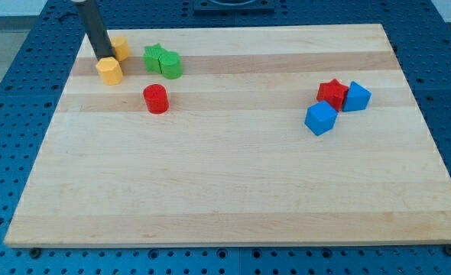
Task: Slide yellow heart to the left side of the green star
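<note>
The green star (154, 57) lies near the board's top left, touching a green round block (170, 65) on its right. Two yellow blocks lie to its left: one (120, 49) at the view's top, partly hidden by the rod, and one (110, 71) just below it. I cannot tell which of them is the heart. My tip (103, 58) stands between the two yellow blocks, against the upper edge of the lower one and left of the green star.
A red cylinder (156, 98) stands below the green blocks. At the view's right lie a red star (332, 93), a blue block (356, 96) and a blue cube (321, 118). The wooden board (233, 191) rests on a blue perforated table.
</note>
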Robot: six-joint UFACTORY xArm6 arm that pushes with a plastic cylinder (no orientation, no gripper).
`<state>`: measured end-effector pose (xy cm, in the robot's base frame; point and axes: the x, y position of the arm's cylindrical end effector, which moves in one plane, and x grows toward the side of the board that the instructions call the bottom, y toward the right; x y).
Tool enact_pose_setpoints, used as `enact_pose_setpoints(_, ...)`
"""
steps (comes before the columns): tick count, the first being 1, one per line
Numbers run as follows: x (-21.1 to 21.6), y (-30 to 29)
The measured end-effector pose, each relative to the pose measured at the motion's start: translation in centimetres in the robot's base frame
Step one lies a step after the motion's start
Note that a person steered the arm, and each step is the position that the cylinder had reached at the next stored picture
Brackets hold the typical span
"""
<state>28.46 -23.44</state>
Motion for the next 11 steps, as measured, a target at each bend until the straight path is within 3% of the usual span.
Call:
enact_pose_setpoints(2, -3.3, -6.1)
enact_pose_setpoints(4, -9.3, -2.4)
enact_pose_setpoints(6, -8.4, 2.8)
enact_pose_setpoints(10, -2.5, 3.0)
enact_pose_setpoints(11, -5.5, 2.9)
